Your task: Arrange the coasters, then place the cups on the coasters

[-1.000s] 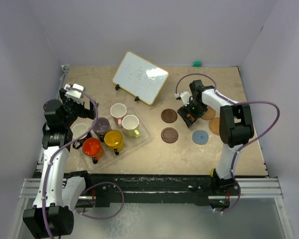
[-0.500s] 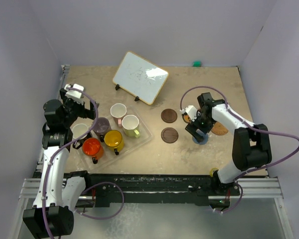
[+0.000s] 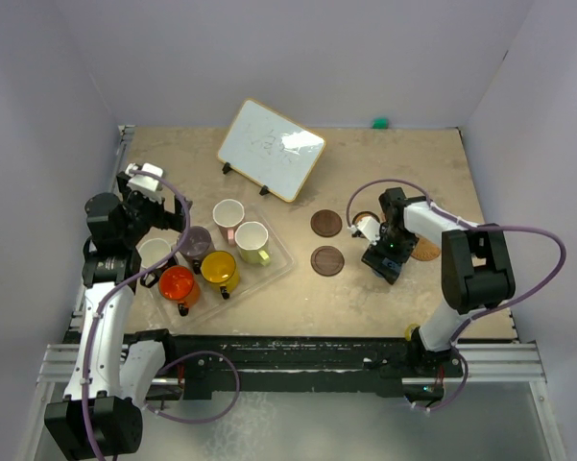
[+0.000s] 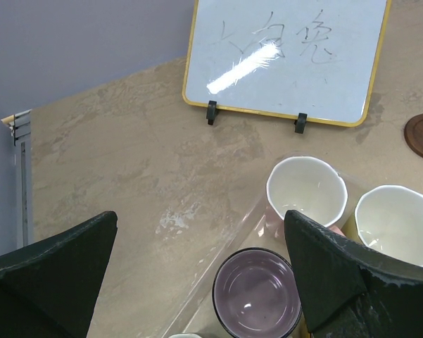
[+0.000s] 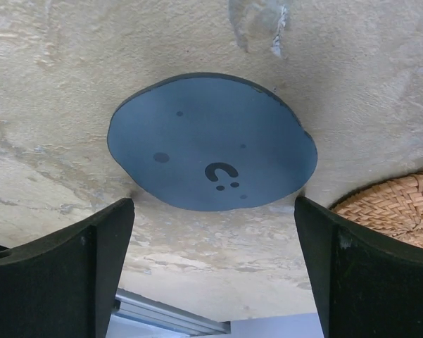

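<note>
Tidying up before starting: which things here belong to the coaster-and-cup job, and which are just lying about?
Job: far dark brown coaster, near dark brown coaster, blue-grey coaster, woven coaster, yellow mug, orange-red mug, mauve mug, white-pink mug, white mug, yellow-green mug.
Lying about: whiteboard, clear tray, green object.

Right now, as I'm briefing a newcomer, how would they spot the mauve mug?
Start at the propped whiteboard at the back of the table; in front of it, leftward, lies a clear tray of mugs. The mauve mug stands beside the white-pink mug, the only purplish one there.
</note>
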